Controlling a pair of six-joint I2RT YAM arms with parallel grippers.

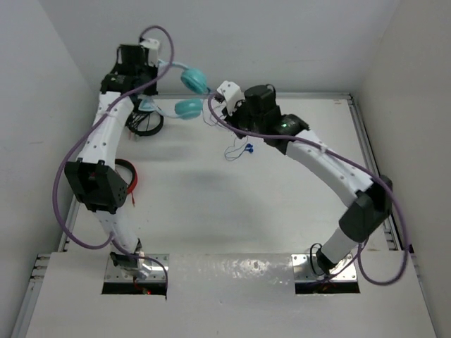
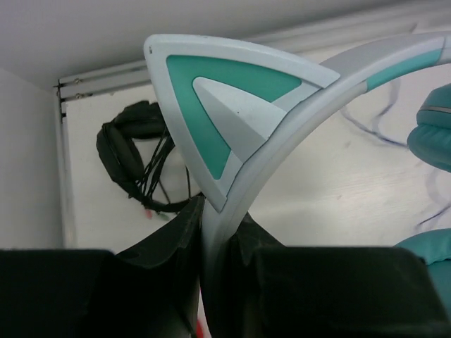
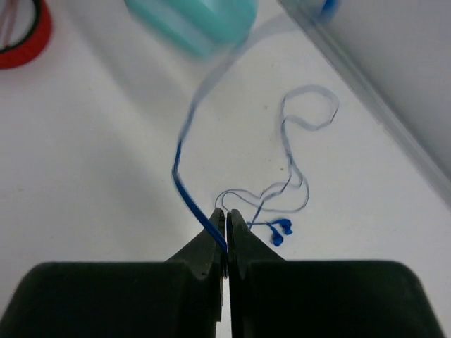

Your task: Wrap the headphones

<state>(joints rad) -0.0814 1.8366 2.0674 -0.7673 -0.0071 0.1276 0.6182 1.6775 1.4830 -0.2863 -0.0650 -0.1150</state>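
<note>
Cable [image 3: 187,196] in right pincer [image 3: 225,217] (unclear overhead)

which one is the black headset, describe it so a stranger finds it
Look to the table's far left corner. The black headphones lie there, beyond the red cable bundle. Unlike the teal headphones nearby, they are all dark, without cat ears.

Bright, even light falls from overhead. In the top view the white tabletop [image 1: 211,211] carries soft grey shadows near its middle, and glare flares on the glossy pale panel [image 1: 239,266] at its near edge. In the right wrist view the thin blue cable [image 3: 194,204] is sharp low down, smearing upward toward the blurred teal ear cup [image 3: 197,21]. In the left wrist view the pale blue cat-ear headband [image 2: 232,91] is crisp; the black headphones [image 2: 130,151] behind look soft.
</note>
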